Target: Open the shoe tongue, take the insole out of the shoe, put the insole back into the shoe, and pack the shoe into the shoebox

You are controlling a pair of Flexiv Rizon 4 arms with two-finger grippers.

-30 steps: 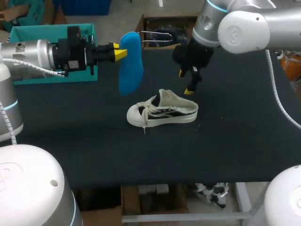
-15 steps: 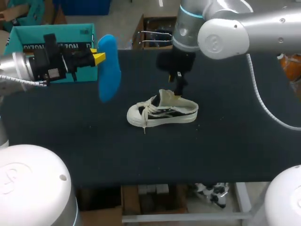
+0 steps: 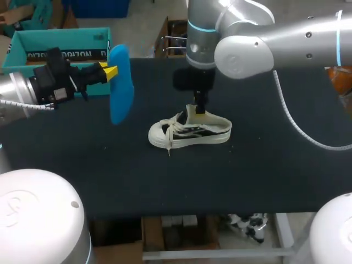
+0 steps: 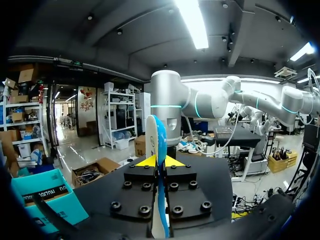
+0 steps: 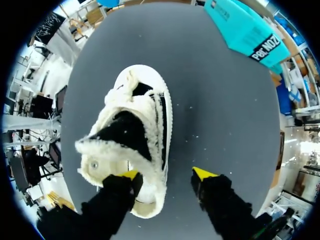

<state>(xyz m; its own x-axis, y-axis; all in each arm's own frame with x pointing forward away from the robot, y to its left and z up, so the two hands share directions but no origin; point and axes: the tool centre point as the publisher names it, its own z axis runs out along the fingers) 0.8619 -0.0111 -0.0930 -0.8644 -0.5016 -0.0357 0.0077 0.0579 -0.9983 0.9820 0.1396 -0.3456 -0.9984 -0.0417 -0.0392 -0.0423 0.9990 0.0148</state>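
Dark matte table [image 3: 258, 176] (few pale specks on it), evenly lit.

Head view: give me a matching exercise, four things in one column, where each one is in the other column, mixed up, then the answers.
Things:
1 insole
2 shoe
3 shoebox
4 right gripper

Places:
A standing on the table, near its middle
B open, over the shoe's heel
C at the far left, teal, lid off
D off the table, clamped in the left gripper

Pairs: 1-D, 2-A, 3-C, 4-B
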